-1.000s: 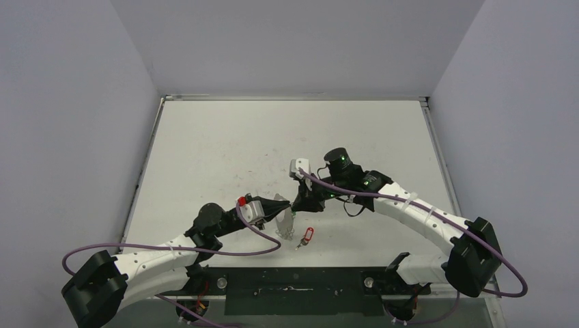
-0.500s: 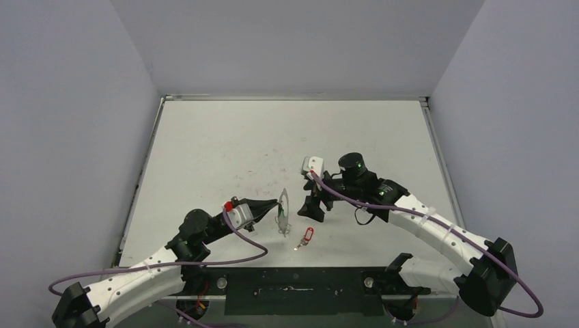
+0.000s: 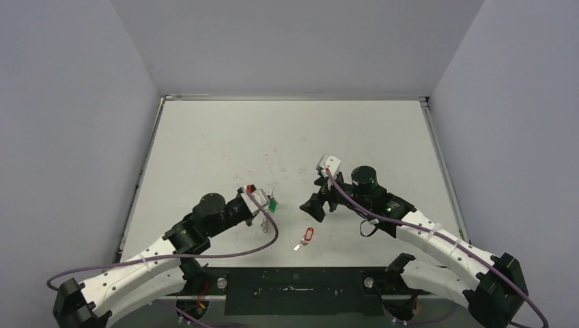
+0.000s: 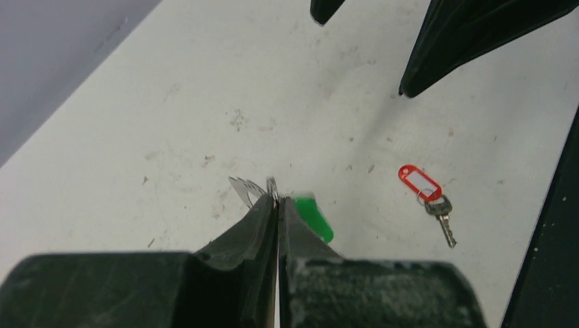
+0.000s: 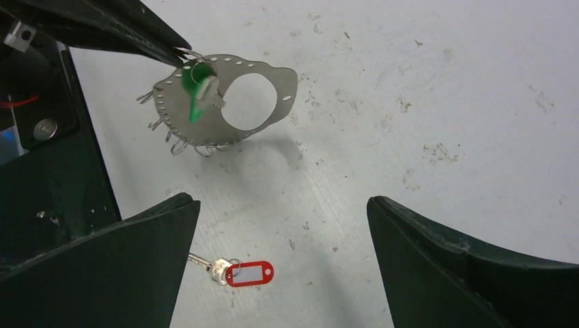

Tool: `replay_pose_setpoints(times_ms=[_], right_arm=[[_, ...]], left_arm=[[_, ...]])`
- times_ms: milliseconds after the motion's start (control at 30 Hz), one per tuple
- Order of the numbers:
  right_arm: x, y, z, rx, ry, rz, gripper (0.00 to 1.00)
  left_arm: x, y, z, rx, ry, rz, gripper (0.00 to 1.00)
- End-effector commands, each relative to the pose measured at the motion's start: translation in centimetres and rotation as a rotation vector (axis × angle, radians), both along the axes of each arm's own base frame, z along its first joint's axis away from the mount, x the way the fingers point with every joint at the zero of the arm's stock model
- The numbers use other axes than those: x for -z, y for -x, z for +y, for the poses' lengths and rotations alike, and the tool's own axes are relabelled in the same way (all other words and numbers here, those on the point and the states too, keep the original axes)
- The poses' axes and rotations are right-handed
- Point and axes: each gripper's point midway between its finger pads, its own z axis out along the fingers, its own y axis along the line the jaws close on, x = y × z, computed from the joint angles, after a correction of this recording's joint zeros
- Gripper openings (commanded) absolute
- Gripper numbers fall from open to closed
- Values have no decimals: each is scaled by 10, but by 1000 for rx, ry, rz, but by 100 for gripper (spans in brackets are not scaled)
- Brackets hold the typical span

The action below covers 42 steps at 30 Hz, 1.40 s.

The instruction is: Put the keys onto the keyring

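Since a second ago the right hand (image 3: 314,201) has spread wide and drawn back from the keyring (image 5: 174,113), now well apart from it. Pressed together, the left hand (image 4: 276,205) pinches the keyring's rim and holds it above the worktop (image 3: 225,143); the green-tagged key (image 5: 196,92) hangs on it. Loose on the worktop lies the red-tagged key (image 5: 239,272), its white label too small to read. From above, the keyring is barely discernible against the white surface
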Motion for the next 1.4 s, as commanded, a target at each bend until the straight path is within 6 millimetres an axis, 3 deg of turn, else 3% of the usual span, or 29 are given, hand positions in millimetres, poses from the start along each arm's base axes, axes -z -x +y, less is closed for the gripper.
replay_pose_setpoints(times_ms=[0, 167, 300, 333, 400, 533, 733, 967, 1133, 1367], right_arm=[[-29, -20, -7, 175, -167, -44, 100], [-22, -37, -40, 438, -198, 2, 100], [-14, -37, -55, 520, -190, 32, 100], [-11, -37, -58, 538, -190, 38, 100], [-7, -37, -65, 581, -190, 57, 100], [5, -34, -73, 630, -161, 110, 100], [27, -30, -59, 596, -124, 222, 100], [53, -29, -39, 573, -81, 381, 100], [68, -26, -22, 514, -53, 463, 96], [83, -24, -5, 481, 41, 488, 81]], left_arm=[[6, -17, -24, 13, -20, 23, 0], [22, -35, -57, 46, 4, 44, 0], [31, -49, -75, 43, 18, 66, 0], [32, -52, -78, 37, 25, 72, 6], [29, -58, -80, 10, 46, 74, 28], [18, -72, -67, -137, 148, 109, 63], [21, -76, -21, -395, 230, 235, 90], [56, -55, 26, -629, 208, 469, 92], [97, -27, 56, -799, 167, 686, 89], [133, 3, 72, -932, 213, 891, 80]])
